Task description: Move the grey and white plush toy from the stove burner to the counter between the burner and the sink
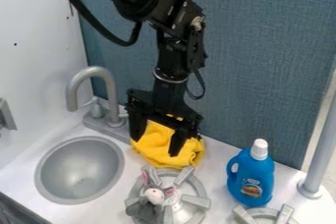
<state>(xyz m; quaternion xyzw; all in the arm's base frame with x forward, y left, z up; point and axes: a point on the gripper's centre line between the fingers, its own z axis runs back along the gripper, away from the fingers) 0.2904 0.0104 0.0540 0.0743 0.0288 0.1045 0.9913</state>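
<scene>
Down front, a grey plush toy (154, 199), pink in the ears, slumped on the round burner (196, 200); just past it comes the yellow cloth (152, 149), bunched on the bench (218, 163) between that burner and the blue panel (263, 70) at the back. And here's the black gripper (154, 147), hanging point-down over the cloth; fingers spread wide, one to each side of a yellow fold as we see it, nothing pinched between them (whether a tip brushes the fabric, I cannot tell from this angle).

So, the score as it stands: the gripper is at the cloth, lined up over it or close to it, and that looks like all that's done; no grasp made, no lift made, the cloth lying in its heap on the bench. I'd call it early going; how much is left beyond a grip, nobody could say from here.

Over to the left, the round sink (78, 170) sits under its grey tap (92, 72); on the right, the blue bottle (250, 176) stands upright, white cap on, well apart from the gripper.
</scene>
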